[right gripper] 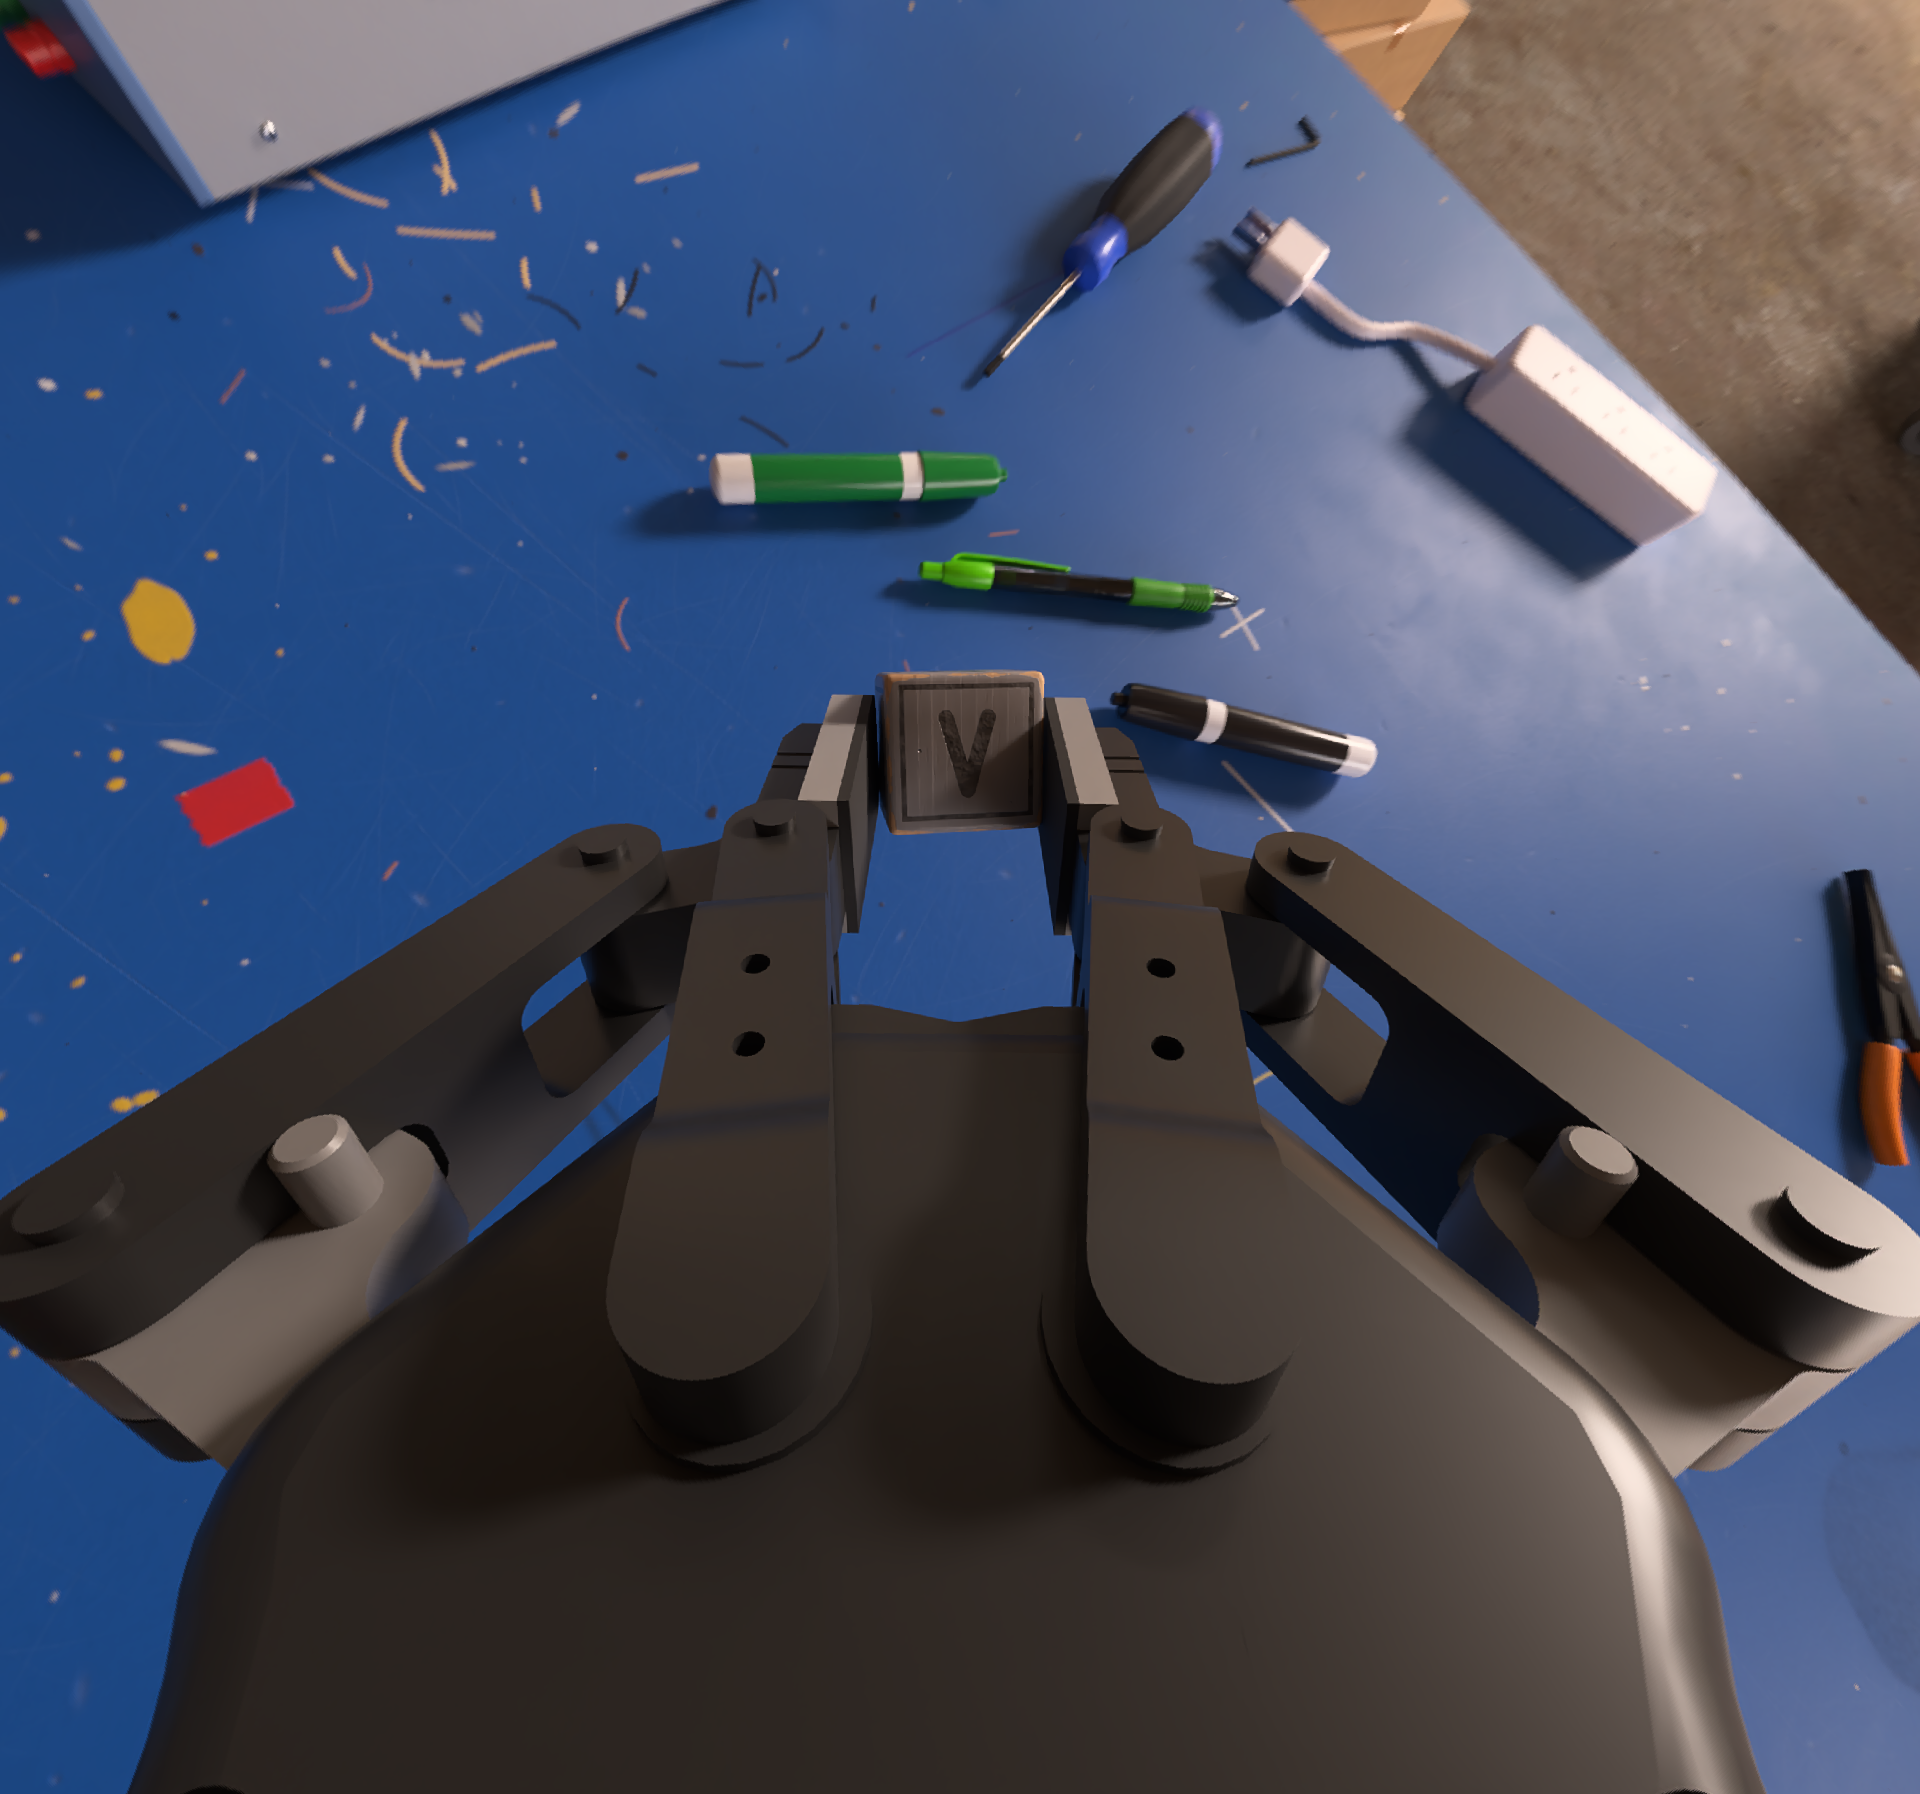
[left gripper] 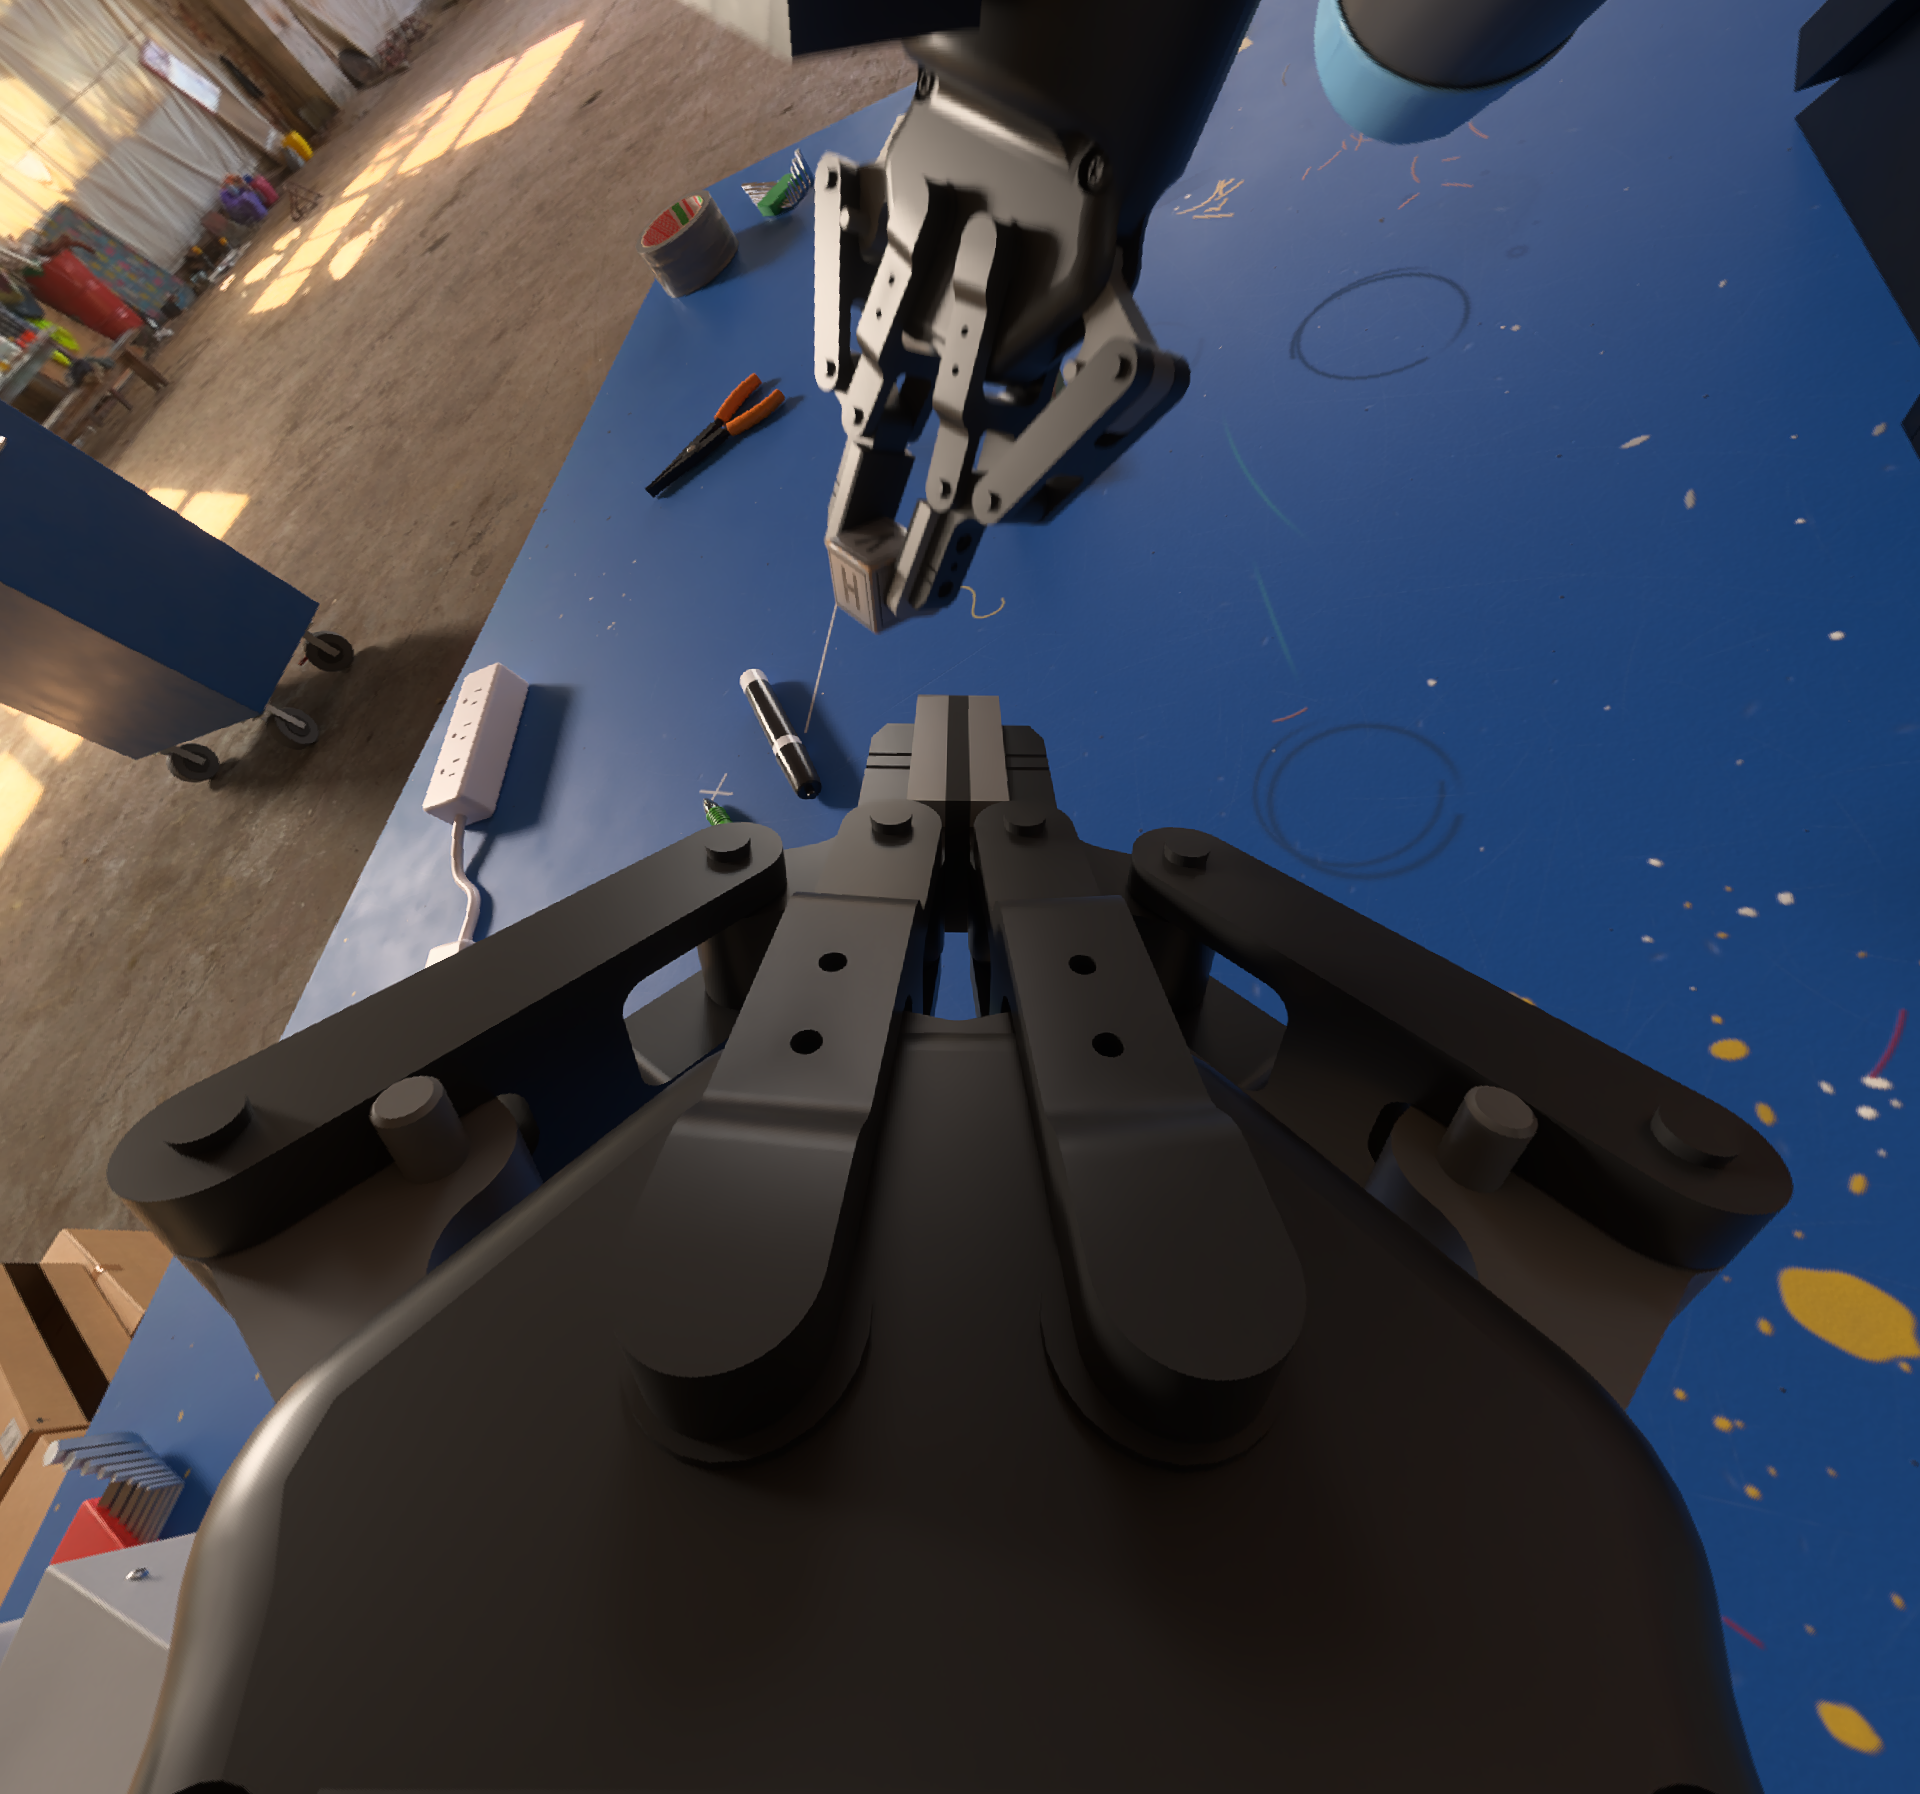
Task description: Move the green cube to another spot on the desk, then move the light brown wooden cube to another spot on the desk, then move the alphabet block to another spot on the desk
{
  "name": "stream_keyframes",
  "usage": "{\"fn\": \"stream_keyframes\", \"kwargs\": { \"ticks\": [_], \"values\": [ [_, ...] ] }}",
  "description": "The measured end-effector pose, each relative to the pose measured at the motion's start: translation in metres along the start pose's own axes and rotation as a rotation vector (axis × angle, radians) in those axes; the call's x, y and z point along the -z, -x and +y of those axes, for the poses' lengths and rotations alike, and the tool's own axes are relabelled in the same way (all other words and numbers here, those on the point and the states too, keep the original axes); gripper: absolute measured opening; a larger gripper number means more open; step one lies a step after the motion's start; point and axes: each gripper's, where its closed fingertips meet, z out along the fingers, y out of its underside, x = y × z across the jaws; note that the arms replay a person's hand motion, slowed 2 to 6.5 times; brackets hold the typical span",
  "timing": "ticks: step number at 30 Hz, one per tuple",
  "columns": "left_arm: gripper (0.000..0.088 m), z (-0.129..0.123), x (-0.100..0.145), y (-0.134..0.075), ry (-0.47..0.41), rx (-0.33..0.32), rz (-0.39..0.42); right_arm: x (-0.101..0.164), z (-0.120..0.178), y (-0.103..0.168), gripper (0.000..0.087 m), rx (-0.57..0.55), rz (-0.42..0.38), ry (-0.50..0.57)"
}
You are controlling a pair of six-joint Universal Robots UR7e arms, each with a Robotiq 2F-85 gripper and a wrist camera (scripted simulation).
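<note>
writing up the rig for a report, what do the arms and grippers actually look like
Both grippers, the left gripper and the right gripper, are matte dark grey to black: a rounded body, jointed bar links on round pins, and two flat fingers with paler grey pads. Each finger bar has two small holes. The arm is dark grey tubing with a light blue joint cap. No cables or markings show.

The right gripper [right gripper: 961, 757] is clamped on the alphabet block [right gripper: 961, 755], while the left gripper [left gripper: 957, 747] is held fully closed and empty.
</note>
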Motion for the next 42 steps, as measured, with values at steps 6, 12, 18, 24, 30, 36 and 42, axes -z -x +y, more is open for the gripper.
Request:
{"fn": "stream_keyframes", "kwargs": {
  "ticks": [6, 12, 18, 24, 30, 36, 42],
  "values": [
    [0.0, -0.001, 0.001, 0.0, -0.003, 0.001, -0.001, 0.029, -0.011, -0.018, 0.0279, -0.029, 0.068, -0.084],
    [0.0, -0.001, 0.001, 0.0, -0.006, 0.002, -0.002, 0.055, -0.01, -0.039, 0.0279, -0.067, 0.144, -0.127],
    [0.0, -0.002, 0.002, 0.0, -0.008, 0.002, -0.003, 0.073, 0.003, -0.061, 0.0279, -0.114, 0.211, -0.115],
    [0.0, -0.002, 0.002, 0.0, -0.008, 0.001, -0.003, 0.084, 0.025, -0.083, 0.0279, -0.176, 0.266, -0.063],
    [0.0, -0.002, 0.001, -0.001, -0.006, 0.0, -0.002, 0.089, 0.054, -0.102, 0.0279, -0.252, 0.292, 0.017],
    [0.0, -0.002, 0.001, -0.001, -0.004, -0.001, 0.0, 0.087, 0.086, -0.114, 0.0279, -0.332, 0.279, 0.115],
    [0.0, -0.002, 0.0, -0.002, -0.002, -0.004, 0.002, 0.08, 0.116, -0.119, 0.0279, -0.399, 0.221, 0.207]
  ]
}}
